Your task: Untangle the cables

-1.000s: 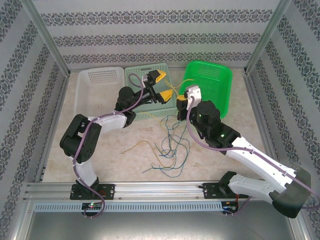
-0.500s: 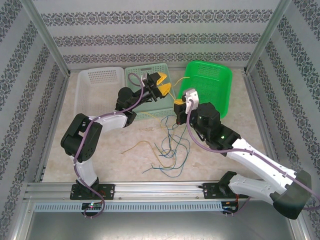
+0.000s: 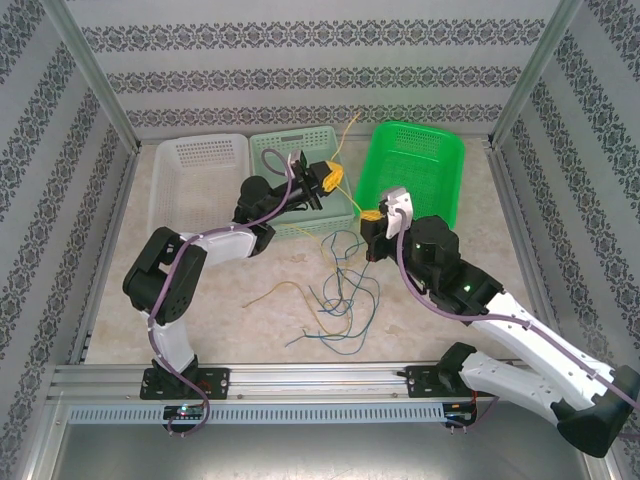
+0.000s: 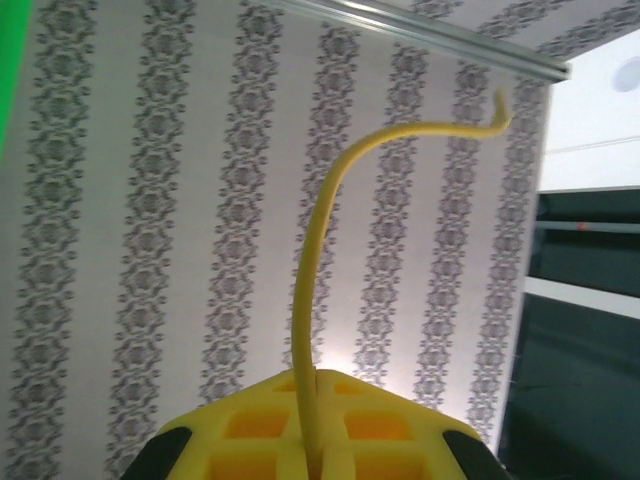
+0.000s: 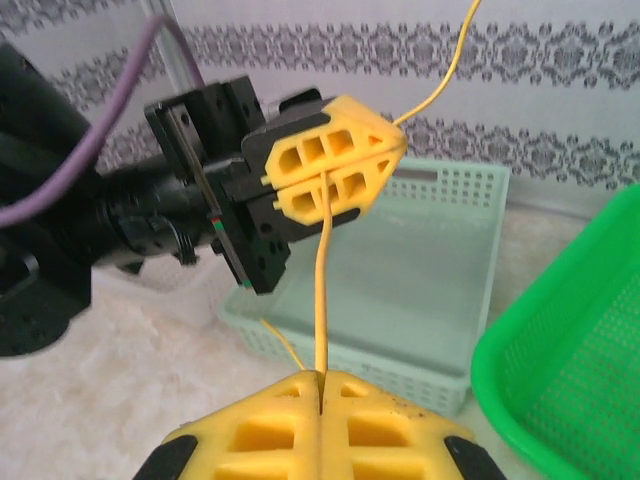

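Your left gripper [image 3: 332, 179] was pressed together on the yellow cable [image 5: 322, 260] above the pale green basket [image 3: 283, 150], with the cable's free end arching upward. Just right of it, your right gripper [image 3: 372, 214] pinched the same cable, a short run between them. The other cables [image 3: 340, 300] lay tangled on the surface [image 3: 220, 300]. A hard pull from there could have made the thin strand slip out, or dragged the tangle tighter.
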{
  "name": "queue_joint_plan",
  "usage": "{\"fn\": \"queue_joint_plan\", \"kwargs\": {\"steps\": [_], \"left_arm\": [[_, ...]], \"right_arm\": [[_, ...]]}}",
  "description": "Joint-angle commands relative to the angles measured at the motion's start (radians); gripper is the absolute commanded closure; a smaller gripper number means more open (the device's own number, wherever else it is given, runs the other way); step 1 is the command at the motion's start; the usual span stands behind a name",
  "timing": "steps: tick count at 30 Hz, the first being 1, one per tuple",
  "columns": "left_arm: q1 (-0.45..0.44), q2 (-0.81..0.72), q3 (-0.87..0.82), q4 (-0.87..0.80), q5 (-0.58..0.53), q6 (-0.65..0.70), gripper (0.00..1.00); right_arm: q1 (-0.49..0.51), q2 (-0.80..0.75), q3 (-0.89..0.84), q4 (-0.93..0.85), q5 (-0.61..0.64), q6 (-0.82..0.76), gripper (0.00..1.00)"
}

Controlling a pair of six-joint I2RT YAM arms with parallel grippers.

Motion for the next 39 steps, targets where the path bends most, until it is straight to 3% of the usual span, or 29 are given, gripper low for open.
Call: {"fn": "queue_joint_plan", "kwargs": {"steps": [1,5,8,9,10,11,13,14,15,25,31,39], "left_arm": [[0.016,-0.082,0.053,-0.246,0.064,0.232,1.00],[0.020,-0.184,0.126,-0.662,0.065,0.542,1.00],[0.020,-0.274,0.160,-0.905,-0.038,0.747,0.99],[0.020,-0.303,0.159,-0.947,-0.082,0.782,0.94],[0.022,-0.328,0.154,-0.968,-0.117,0.807,0.85],[0.021,-0.348,0.150,-0.978,-0.140,0.820,0.69],[0.022,-0.375,0.154,-1.014,-0.174,0.859,0.15],[0.022,-0.382,0.163,-1.040,-0.181,0.881,0.04],[0.022,-0.389,0.173,-1.073,-0.189,0.910,0.00],[0.023,-0.536,0.172,-1.283,-0.366,1.170,0.00],[0.036,-0.584,0.123,-1.345,-0.397,1.209,0.00],[0.053,-0.614,0.074,-1.365,-0.412,1.219,0.00]], "right_arm": [[0.000,0.028,0.093,-0.211,0.005,0.036,1.00],[-0.018,0.067,0.129,-0.296,0.025,0.064,1.00],[-0.044,0.072,0.151,-0.299,0.011,0.080,1.00],[-0.058,0.076,0.164,-0.302,-0.005,0.085,1.00],[-0.075,0.084,0.180,-0.306,-0.026,0.089,1.00],[-0.089,0.092,0.195,-0.312,-0.040,0.090,1.00],[-0.122,0.121,0.238,-0.325,-0.049,0.092,1.00],[-0.138,0.138,0.257,-0.327,-0.051,0.089,1.00],[-0.160,0.155,0.282,-0.329,-0.051,0.082,1.00],[-0.373,0.369,0.511,-0.288,0.025,-0.116,1.00],[-0.498,0.509,0.568,-0.235,0.009,-0.172,1.00],[-0.593,0.641,0.596,-0.159,-0.062,-0.165,1.00]]}}
